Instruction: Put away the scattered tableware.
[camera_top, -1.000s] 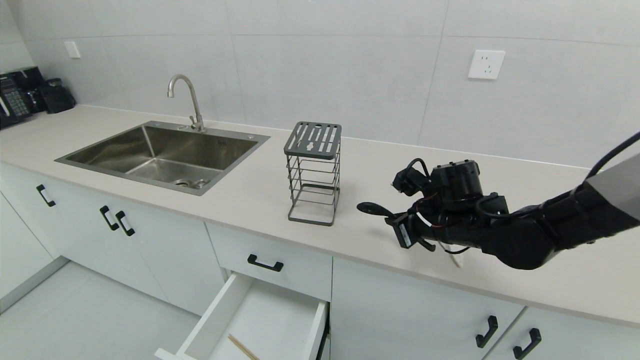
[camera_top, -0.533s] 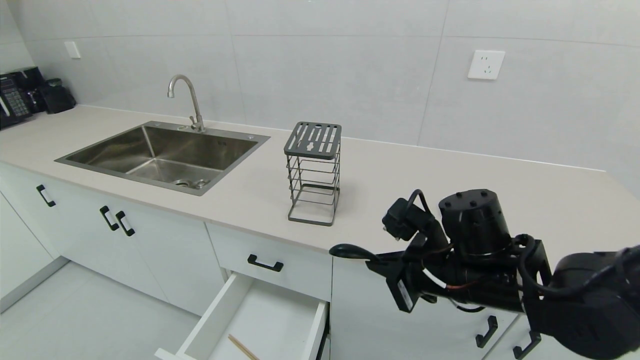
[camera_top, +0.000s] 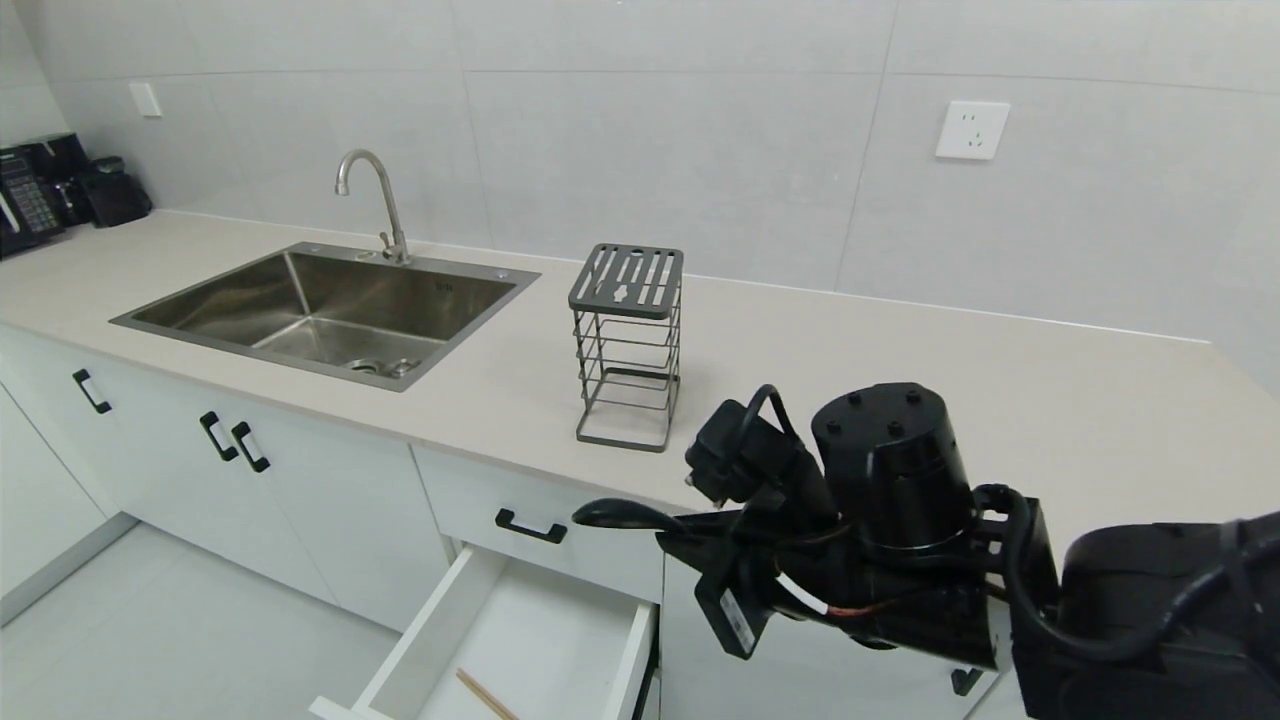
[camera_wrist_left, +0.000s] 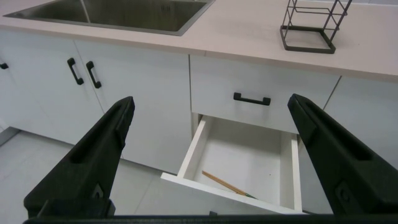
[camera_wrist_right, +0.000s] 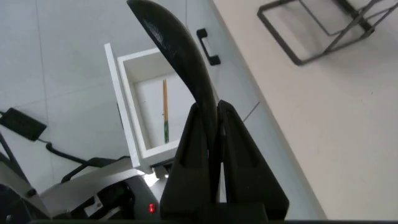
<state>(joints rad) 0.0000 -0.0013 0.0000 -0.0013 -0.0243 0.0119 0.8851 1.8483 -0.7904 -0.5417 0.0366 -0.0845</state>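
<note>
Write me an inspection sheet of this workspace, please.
Surface: beige countertop with a steel sink set in.
Job's things: black spoon held off the counter, near the open drawer; chopsticks lie in that drawer.
Clutter: wire rack upright on the countertop.
Grippers: right gripper, jaws shut on the spoon handle; left gripper, jaws open, empty, facing the drawer.
Cables: black cable loops on the right wrist.
Surroundings: faucet, wall socket, black devices at the far corner.

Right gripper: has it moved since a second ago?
Yes. The right gripper, holding the black spoon, moved left from beside the wire rack, off the counter toward the drawer.
</note>
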